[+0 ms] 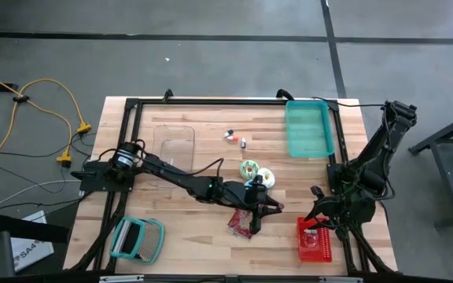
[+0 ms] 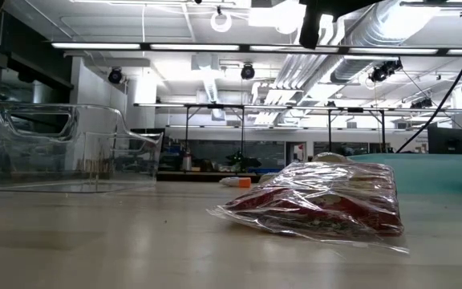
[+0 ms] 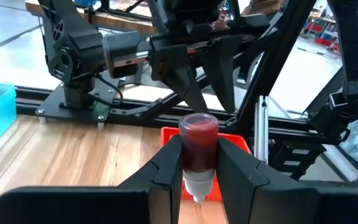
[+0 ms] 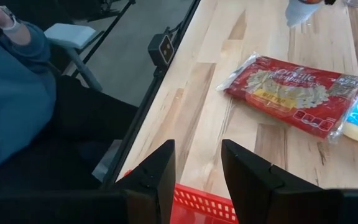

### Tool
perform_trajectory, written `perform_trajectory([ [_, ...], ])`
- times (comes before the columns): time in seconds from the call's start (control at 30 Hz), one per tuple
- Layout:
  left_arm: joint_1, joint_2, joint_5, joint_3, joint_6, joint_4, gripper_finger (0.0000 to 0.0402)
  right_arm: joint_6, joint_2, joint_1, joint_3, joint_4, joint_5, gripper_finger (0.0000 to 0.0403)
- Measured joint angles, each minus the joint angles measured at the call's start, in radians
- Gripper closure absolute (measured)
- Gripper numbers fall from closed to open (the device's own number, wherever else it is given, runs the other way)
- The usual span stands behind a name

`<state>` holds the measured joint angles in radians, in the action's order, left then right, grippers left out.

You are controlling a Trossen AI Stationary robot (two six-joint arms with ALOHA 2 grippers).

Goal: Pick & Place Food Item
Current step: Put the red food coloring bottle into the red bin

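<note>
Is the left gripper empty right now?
No: in the left wrist view the left gripper is shut on a small bottle of red sauce, cap pointing down between its fingers.

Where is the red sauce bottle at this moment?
The red sauce bottle is held in the left gripper, above the table's middle, between the snack bag and red basket.

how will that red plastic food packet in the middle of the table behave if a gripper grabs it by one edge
The food packet looks like a thin, crinkly clear bag, so it would probably sag and fold rather than stay flat. Its glossy film may slip between narrow fingers. It lies low and flat on the wooden table, so rolling or tipping seems unlikely.
</note>
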<state>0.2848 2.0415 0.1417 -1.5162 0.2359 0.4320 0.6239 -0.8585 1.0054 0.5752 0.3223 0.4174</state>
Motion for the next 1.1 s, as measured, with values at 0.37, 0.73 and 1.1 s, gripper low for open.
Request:
perform_trajectory([
  [0.37,0.0,0.0,0.0,0.0,-0.039,0.053,0.033,0.0,0.0,0.0,0.0,-0.081,0.029,0.0284],
  [0.73,0.0,0.0,0.0,0.0,-0.058,0.161,0.033,-0.016,0.0,0.0,0.0,-0.142,0.303,0.0284],
  [1.1,-0.014,0.0,0.0,0.0,-0.089,0.235,0.033,-0.092,-0.01,-0.048,0.0,-0.147,0.394,0.0284],
])
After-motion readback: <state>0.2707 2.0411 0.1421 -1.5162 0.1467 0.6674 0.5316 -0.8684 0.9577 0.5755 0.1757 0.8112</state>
